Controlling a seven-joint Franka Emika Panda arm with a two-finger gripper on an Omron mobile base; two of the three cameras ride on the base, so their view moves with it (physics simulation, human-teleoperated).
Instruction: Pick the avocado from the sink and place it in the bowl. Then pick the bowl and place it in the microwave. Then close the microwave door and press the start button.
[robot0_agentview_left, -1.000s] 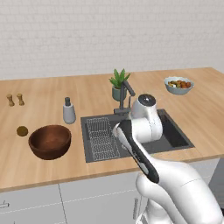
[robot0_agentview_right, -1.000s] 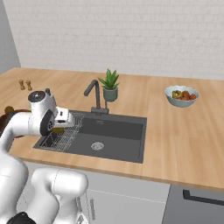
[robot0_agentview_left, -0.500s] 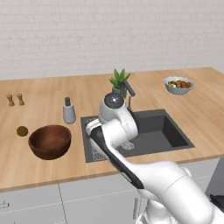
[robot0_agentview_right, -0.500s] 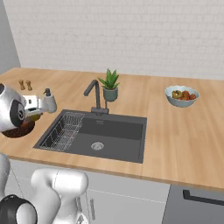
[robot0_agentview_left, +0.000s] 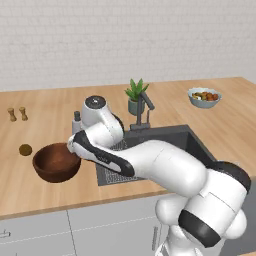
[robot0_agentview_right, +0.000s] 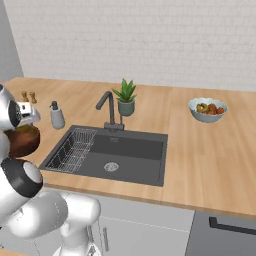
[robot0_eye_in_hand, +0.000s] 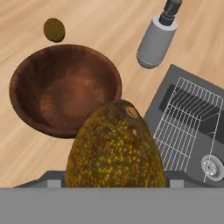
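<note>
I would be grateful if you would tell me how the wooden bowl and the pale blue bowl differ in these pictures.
The wooden bowl is dark reddish-brown, wide and deep with a thick rim; the pale blue bowl is smaller and lighter in colour. The wooden bowl is empty, while the pale blue bowl holds mixed fruit. The wooden bowl sits on the counter left of the sink; the pale blue bowl sits far to its right, nearer the wall. Both stand upright on the counter.

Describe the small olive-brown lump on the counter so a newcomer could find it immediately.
Start at the dark grey sink, then go left to the wide reddish-brown wooden bowl. Just beyond its rim lies the small olive-brown round lump, alone on bare wood, darker and lower than the two little wooden shakers behind it.
</note>
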